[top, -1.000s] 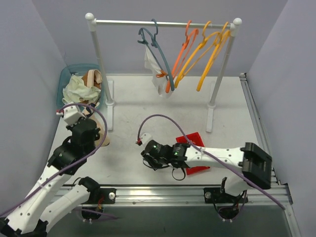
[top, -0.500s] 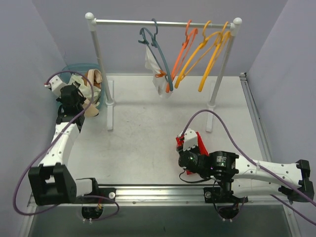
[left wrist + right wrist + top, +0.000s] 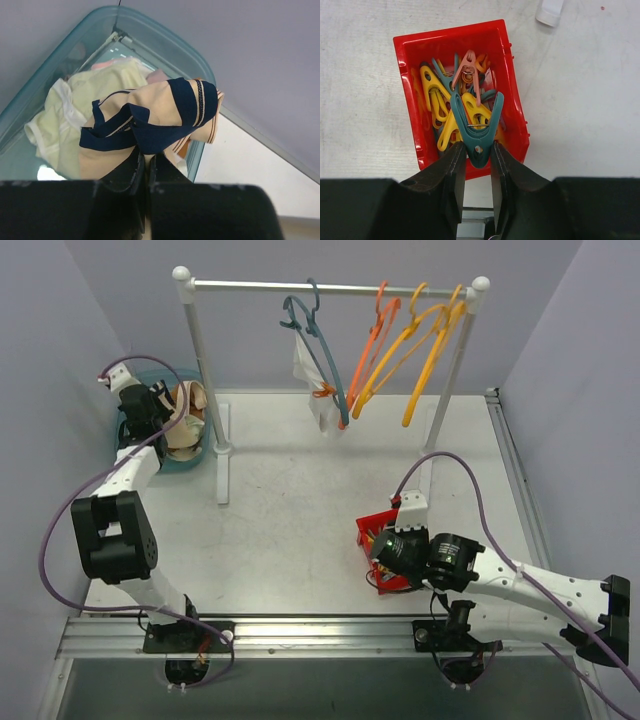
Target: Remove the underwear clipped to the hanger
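Soft cream brief (image 3: 156, 102) (navy trim) pinched by left gripper (image 3: 145, 161); one white brief (image 3: 311, 378) hangs; right gripper (image 3: 478, 151) clamps one plastic clip (image 3: 475, 131).

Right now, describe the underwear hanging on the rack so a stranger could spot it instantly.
Find the white clothes rail at the back of the table. From the blue-grey hangers near its middle hangs the white underwear. It is the only fabric on the rail; the orange hangers and yellow hangers to its right are bare.
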